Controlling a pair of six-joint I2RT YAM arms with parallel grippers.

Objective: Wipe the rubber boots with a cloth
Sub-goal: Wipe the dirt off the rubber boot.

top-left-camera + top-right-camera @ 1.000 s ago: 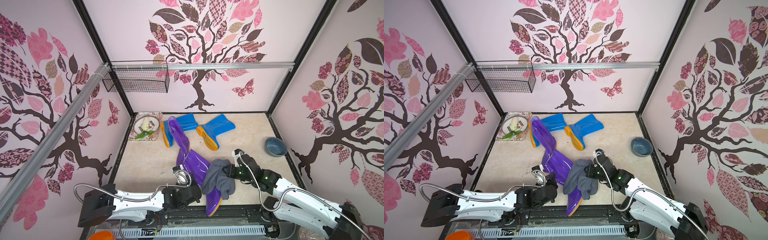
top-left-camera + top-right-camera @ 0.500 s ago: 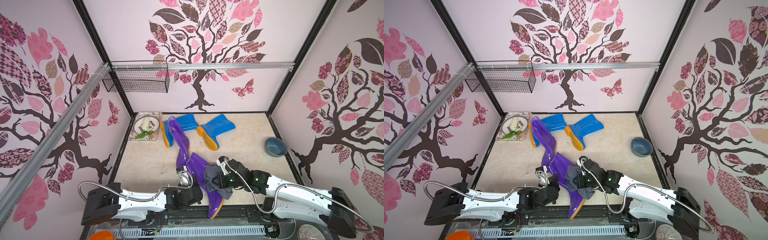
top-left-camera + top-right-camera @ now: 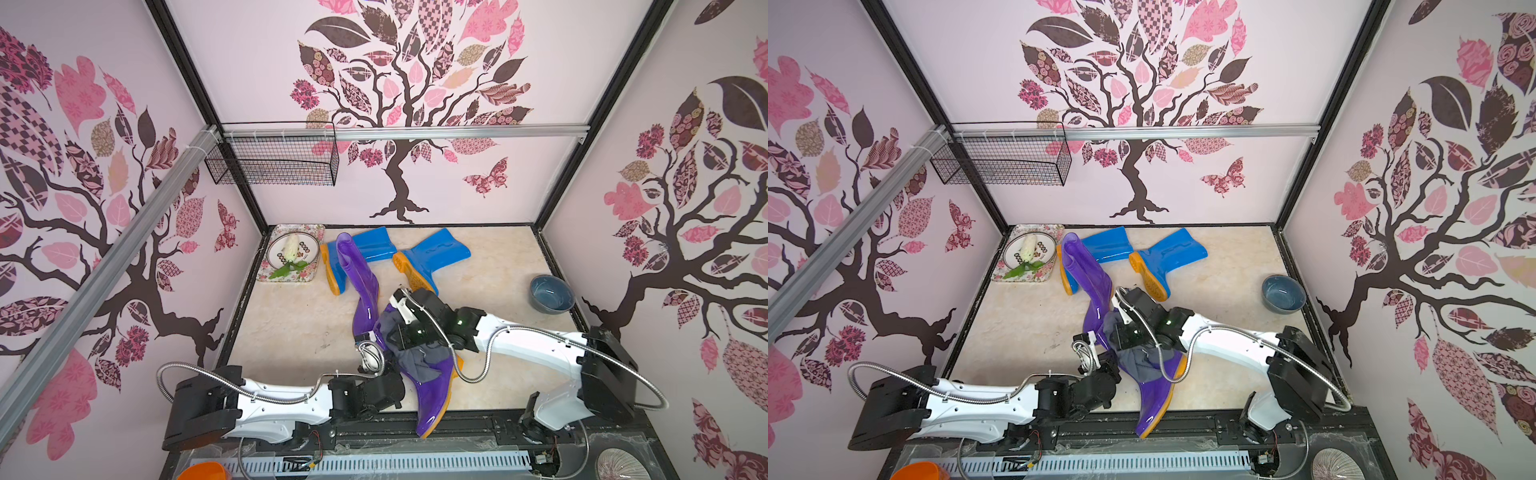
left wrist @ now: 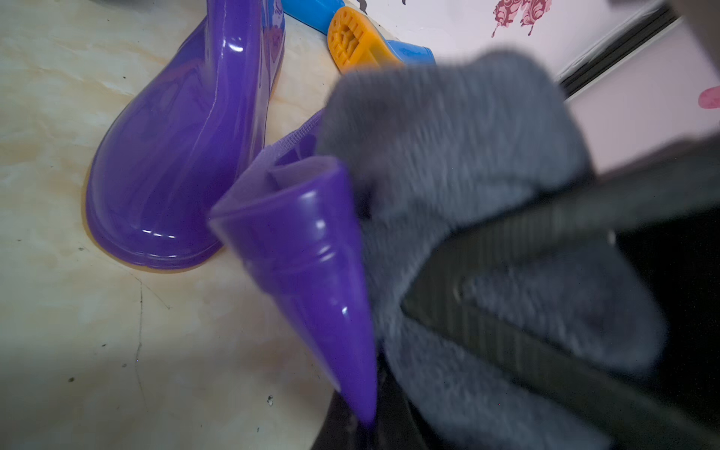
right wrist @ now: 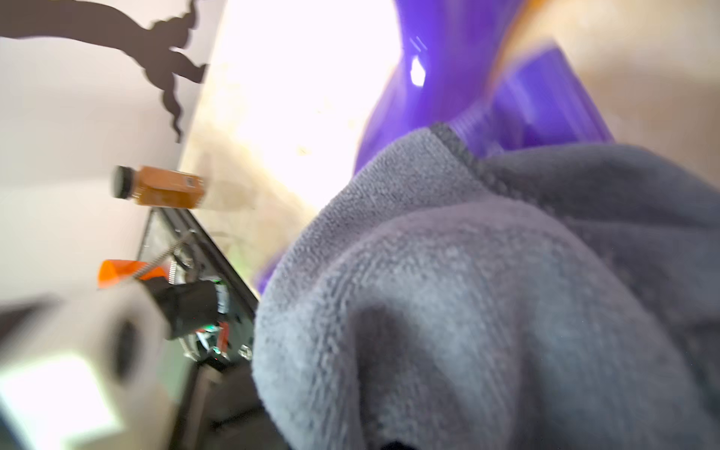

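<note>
Wiping purple boot (image 3: pixel 432 386), lower centre.
I find right gripper (image 3: pixel 402 337) clamped on cloth (image 3: pixel 419 362), left gripper (image 3: pixel 374 352) on its cuff; next stroke should run toeward.

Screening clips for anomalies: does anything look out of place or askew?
Yes. The toe of the near purple boot juts off the table at the front, over the black rail, while the right hand holds the cloth on it.

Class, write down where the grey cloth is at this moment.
In both top views the grey cloth lies draped over the near purple boot at the front centre of the table.
</note>
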